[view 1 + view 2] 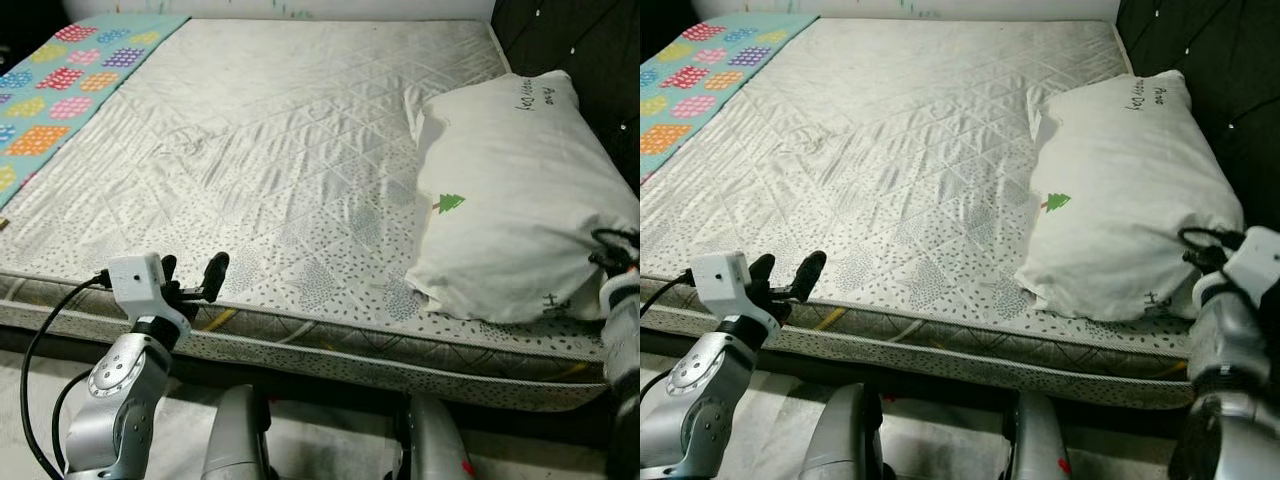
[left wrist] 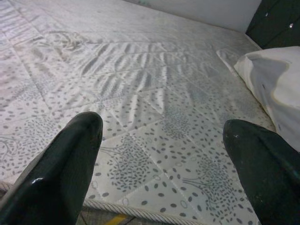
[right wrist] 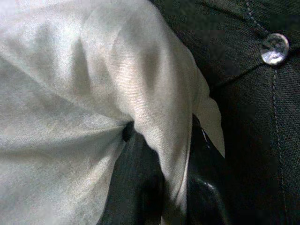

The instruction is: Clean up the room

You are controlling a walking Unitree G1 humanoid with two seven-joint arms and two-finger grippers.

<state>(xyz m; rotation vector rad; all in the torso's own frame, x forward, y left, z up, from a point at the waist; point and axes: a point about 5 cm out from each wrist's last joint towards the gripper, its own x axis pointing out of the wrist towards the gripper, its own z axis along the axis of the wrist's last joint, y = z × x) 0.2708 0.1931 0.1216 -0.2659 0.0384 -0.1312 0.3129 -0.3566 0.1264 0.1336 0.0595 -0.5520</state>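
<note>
A white pillow (image 1: 510, 190) with a small green tree print lies on the right side of the bare quilted mattress (image 1: 280, 130), against the dark headboard (image 1: 570, 30). My right gripper (image 3: 176, 187) is shut on the pillow's near right corner (image 3: 164, 140), with a fold of fabric pinched between the black fingers. At the mattress's near edge on the left, my left gripper (image 1: 192, 280) stands open with nothing between its fingers (image 2: 65, 168), just above the piping.
A teal sheet (image 1: 60, 80) with coloured patches hangs over the far left edge of the bed. The tufted headboard (image 3: 262, 93) with a crystal button stands close behind the pillow. The floor (image 1: 330, 440) shows at my feet.
</note>
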